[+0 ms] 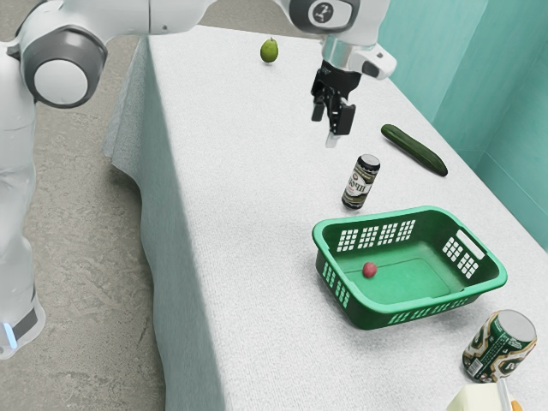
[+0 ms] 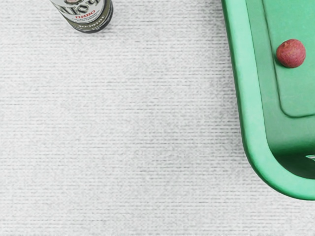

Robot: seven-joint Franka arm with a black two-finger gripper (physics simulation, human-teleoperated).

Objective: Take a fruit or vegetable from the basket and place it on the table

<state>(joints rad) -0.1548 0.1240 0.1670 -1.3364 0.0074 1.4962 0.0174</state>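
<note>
Teal walls (image 1: 509, 103) rise beyond a long tabletop (image 1: 248, 214) spread with a pale woven cloth, and a mottled grey floor (image 1: 86, 231) runs along its other side. The white arm (image 1: 128, 15) reaches in from the exterior view's upper left, its black fingers (image 1: 342, 120) pointing down above the cloth. They stand apart, with nothing held between them.

The task's thing, a small round red fruit (image 1: 369, 270), lies inside the green basket (image 1: 390, 316), on its floor — toward the end at the exterior view's left. The wrist view shows it too, within the basket's thick rim and well in from it.

A dark bottle (image 1: 360, 181) with a pale label stands near the basket, not touching it. Farther along the cloth lie a long dark cucumber (image 1: 414, 150) and — well apart from everything else — a green, pear-shaped fruit (image 1: 269, 51). On the basket's other side stands a green and gold can (image 1: 499, 347) with a silvery top, and near it a cream-coloured block (image 1: 477, 398), partly cut off by the exterior view's edge.
</note>
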